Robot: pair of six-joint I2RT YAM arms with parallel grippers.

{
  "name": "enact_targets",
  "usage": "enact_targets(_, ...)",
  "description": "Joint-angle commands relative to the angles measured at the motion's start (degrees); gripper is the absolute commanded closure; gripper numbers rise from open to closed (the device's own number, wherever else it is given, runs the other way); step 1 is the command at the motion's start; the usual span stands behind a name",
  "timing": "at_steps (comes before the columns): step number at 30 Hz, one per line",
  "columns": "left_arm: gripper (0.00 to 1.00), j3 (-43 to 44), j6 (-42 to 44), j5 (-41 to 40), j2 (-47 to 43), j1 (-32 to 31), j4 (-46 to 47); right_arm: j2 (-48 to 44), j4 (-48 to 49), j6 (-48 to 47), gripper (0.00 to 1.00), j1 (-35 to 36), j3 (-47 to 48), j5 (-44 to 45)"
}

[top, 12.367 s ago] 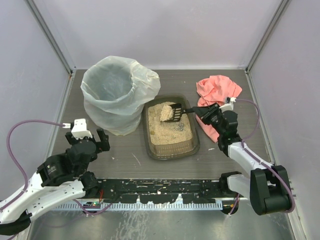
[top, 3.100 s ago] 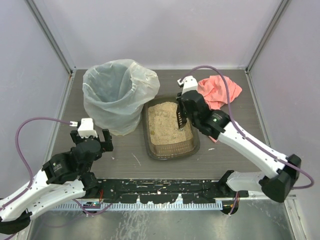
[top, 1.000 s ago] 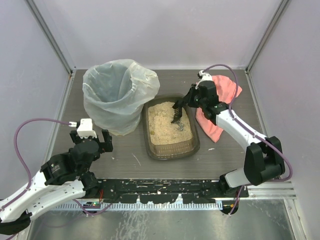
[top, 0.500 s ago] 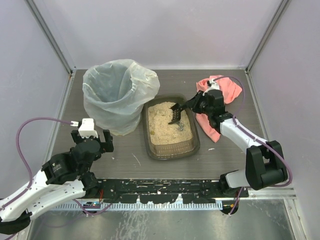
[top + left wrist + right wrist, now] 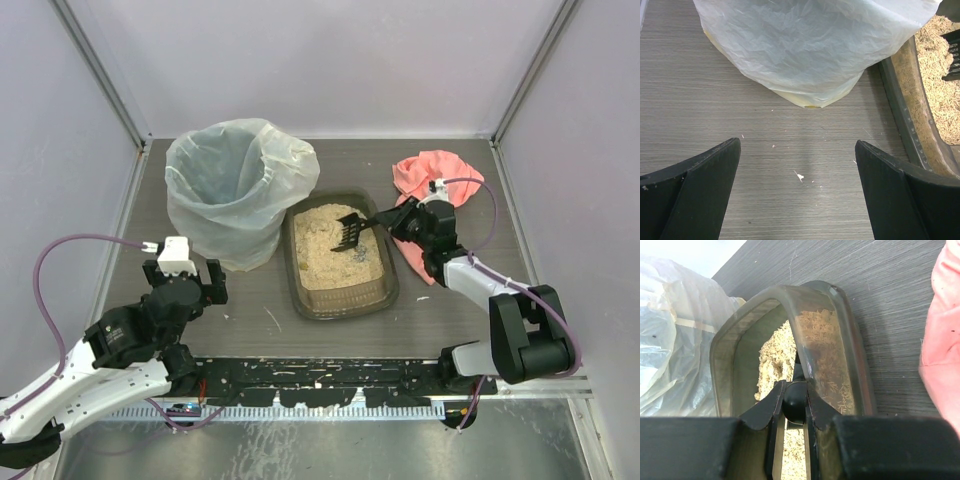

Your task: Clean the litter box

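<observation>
White, see-through bag plastic lines the bin (image 5: 240, 195), which stands hard against the left side of the litter box (image 5: 340, 306) and has not shifted. The litter box lies mid-table, holding tan litter, also where it was. Right of the litter box the pink cloth (image 5: 432, 172) lies bunched. It shows about as much as before, because the right arm has only sunk a little and turned at the box's right side.

That turn is the real change. A second ago the black scoop (image 5: 349, 232) stood steeply with its teeth in the litter. Now it lies much flatter, with its handle crossing the right rim and its head over the middle of the litter. The right gripper (image 5: 794, 401) is clenched on the handle's end. This looks like a raking or lifting pass from the right side. Whether the scoop carries anything I cannot tell, and nothing has gone toward the bin yet.

The left gripper (image 5: 797, 145) waits with its jaws spread wide and empty, at the near left of the litter box, as before.

No brand, label or writing can be read anywhere.
</observation>
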Motion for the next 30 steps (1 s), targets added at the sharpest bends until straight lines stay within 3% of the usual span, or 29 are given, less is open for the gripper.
enact_targets(1,0.01,0.1,0.2,-0.7,-0.8,-0.2,2.7,-3.7,6.5,4.6,0.99,0.3,-0.7,-3.4)
enact_targets(14,0.01,0.2,0.3,-0.6,-0.3,-0.2,2.9,-8.5,9.6,6.0,0.99,-2.4,-4.9,-2.9)
enact_targets(30,0.01,-0.2,0.2,-1.1,-2.3,-0.2,2.9,-2.3,32.1,22.0,0.99,-12.9,-11.2,-22.2)
